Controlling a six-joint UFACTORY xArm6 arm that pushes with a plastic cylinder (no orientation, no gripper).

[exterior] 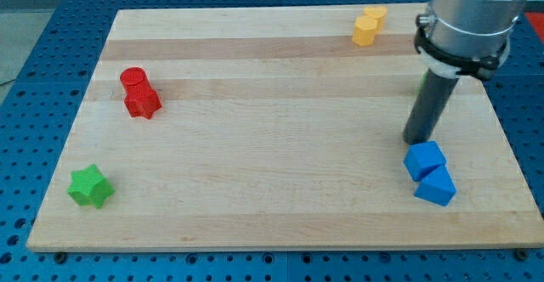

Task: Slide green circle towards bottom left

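Only a thin green sliver [419,83] shows at the left edge of my rod, on the view's right; it seems to be the green circle, mostly hidden behind the rod. My tip [416,141] rests on the board just below that sliver and just above the upper blue block [424,159]. I cannot tell whether the tip touches the green piece.
A second blue block [436,186] lies against the first. A green star [90,186] sits at the bottom left. A red circle [133,80] and a red star [143,103] sit together at the left. Two yellow blocks [369,27] sit at the top right of the wooden board [272,146].
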